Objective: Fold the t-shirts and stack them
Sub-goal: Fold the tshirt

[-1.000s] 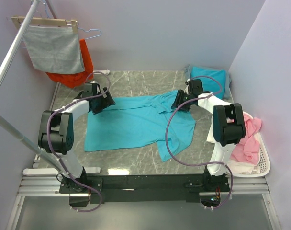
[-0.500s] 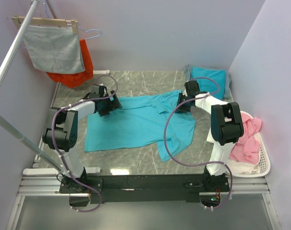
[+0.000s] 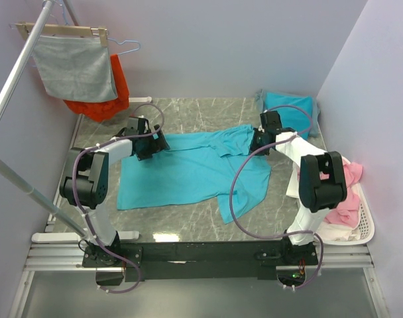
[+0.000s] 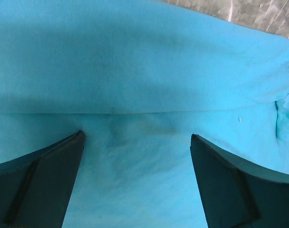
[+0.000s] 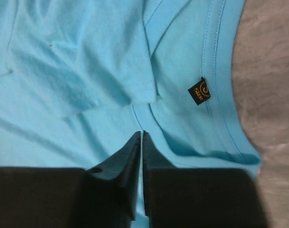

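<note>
A turquoise t-shirt [image 3: 188, 169] lies spread on the marble table, collar toward the right. My left gripper [image 3: 154, 144] hovers low over its far left corner, wide open; in the left wrist view only turquoise cloth [image 4: 135, 71] lies under the left gripper [image 4: 137, 137], with nothing pinched. My right gripper [image 3: 258, 142] is at the collar end, and in the right wrist view the right gripper [image 5: 142, 134] is shut and empty above the t-shirt [image 5: 63, 71] just below the neckline, near a black size label [image 5: 199, 90]. A second t-shirt [image 3: 291, 107] lies folded at the back right.
A grey cloth [image 3: 75, 66] and an orange-red garment [image 3: 115, 93] hang on a rack at the back left. A slanted metal pole [image 3: 16, 73] crosses the left side. A white basket [image 3: 364, 228] holding pink and white clothes stands at the right edge.
My right gripper has closed above the shirt by the collar and shifted slightly right. My left gripper moved right onto the shirt's far left corner, staying open.
</note>
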{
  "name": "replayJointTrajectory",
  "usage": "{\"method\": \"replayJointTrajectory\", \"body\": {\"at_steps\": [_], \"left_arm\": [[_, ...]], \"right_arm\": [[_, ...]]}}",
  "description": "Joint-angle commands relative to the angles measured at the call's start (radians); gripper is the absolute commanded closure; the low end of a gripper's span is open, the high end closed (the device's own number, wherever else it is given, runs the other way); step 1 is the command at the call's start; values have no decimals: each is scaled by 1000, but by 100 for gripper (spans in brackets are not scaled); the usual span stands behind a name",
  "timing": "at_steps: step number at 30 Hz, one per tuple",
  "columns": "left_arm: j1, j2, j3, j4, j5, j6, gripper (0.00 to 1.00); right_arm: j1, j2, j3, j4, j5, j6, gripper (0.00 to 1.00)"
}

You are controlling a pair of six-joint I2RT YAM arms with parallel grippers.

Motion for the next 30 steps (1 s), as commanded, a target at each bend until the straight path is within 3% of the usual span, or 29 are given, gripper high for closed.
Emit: {"method": "replayJointTrajectory", "body": {"at_steps": [1,6,17,30], "left_arm": [[-3,26,32,-14,-4,28,1],[-3,34,44,-23,3,29,1],[-3,28,43,-30,1,40,1],[-3,43,54,-41,-4,49,1]], "right_arm": [[19,-72,-31,9,-17,7,79],[84,-22,22,63,-112,55,57],[181,130,154,89,-111,162,57],[210,144,145,73,-60,202,56]]}}
